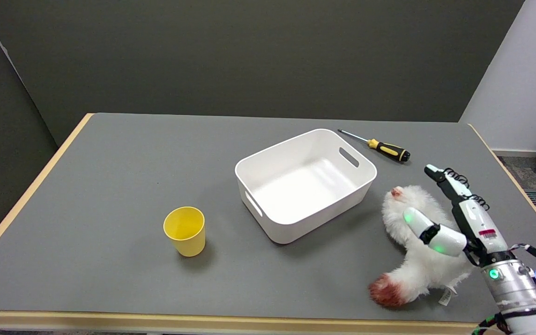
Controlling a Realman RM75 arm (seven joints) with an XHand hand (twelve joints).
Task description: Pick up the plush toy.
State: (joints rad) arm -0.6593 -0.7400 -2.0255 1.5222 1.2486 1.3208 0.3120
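A white fluffy plush toy (412,260) with reddish-brown tips lies on the grey table (110,186) at the near right. My right hand (454,223) is over its right side, coming in from the lower right. The thumb lies across the top of the toy and the other fingers stretch straight out past its far side, apart from the thumb. Nothing shows the fingers closed around the toy. The hand covers part of the toy's right side.
A white plastic bin (268,164), empty, stands just left of the toy. A yellow-and-black screwdriver (382,148) lies behind the bin to the right. A yellow cup (185,231) stands at the near left. The table's front edge is close below the toy.
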